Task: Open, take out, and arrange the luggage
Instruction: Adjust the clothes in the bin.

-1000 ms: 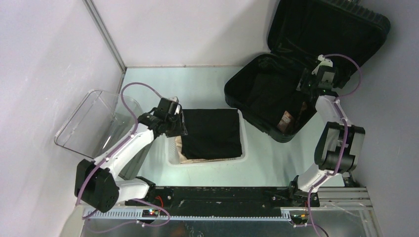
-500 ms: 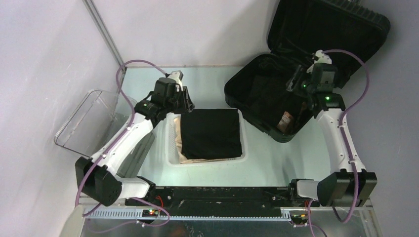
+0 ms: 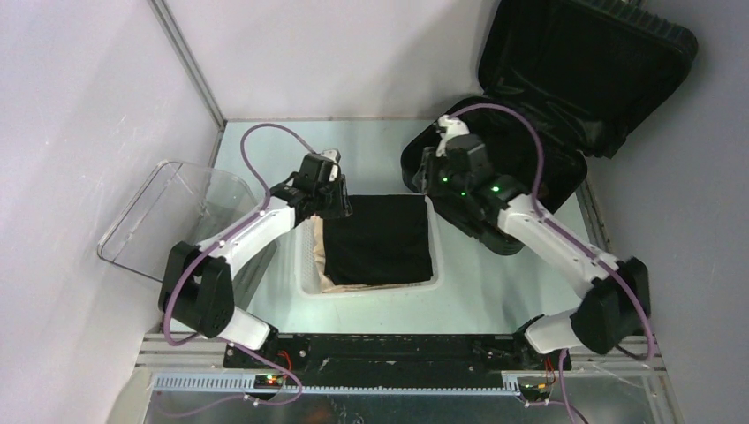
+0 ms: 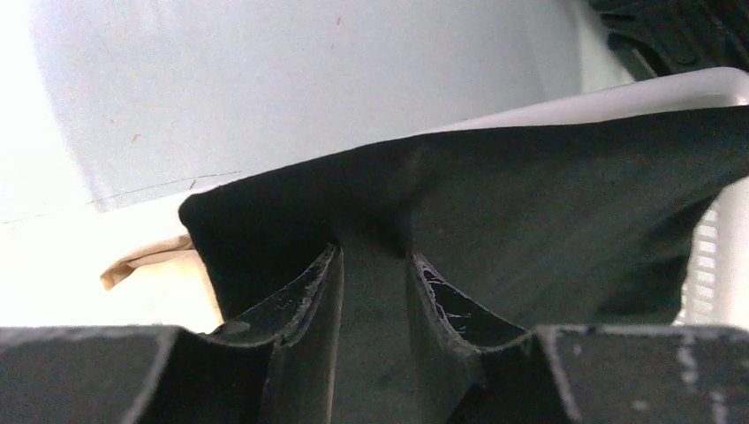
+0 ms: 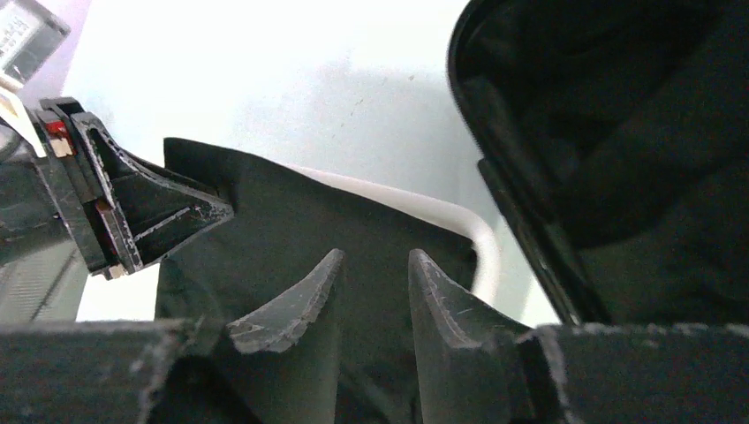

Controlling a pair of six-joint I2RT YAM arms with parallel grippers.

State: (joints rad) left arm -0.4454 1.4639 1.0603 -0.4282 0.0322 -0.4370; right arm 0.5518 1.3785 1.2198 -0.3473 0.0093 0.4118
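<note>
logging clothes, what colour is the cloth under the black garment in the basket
Beige; the cloth shows best in the top view.

The luggage (image 3: 583, 71) stands open at the far right of the worktop (image 3: 353, 146), its lid raised behind its base, and the basket (image 3: 371, 288) sits mid-worktop, just left of that base and nearer. A folded garment (image 3: 380, 238) lies on top of the basket over another cloth (image 3: 312, 243) that pokes out at its left, and a bin (image 3: 168, 216) leans tilted at the left wall. The left gripper (image 4: 375, 256) is at the garment's far left corner, the right gripper (image 5: 375, 256) over its far right part, beside the luggage.
</note>
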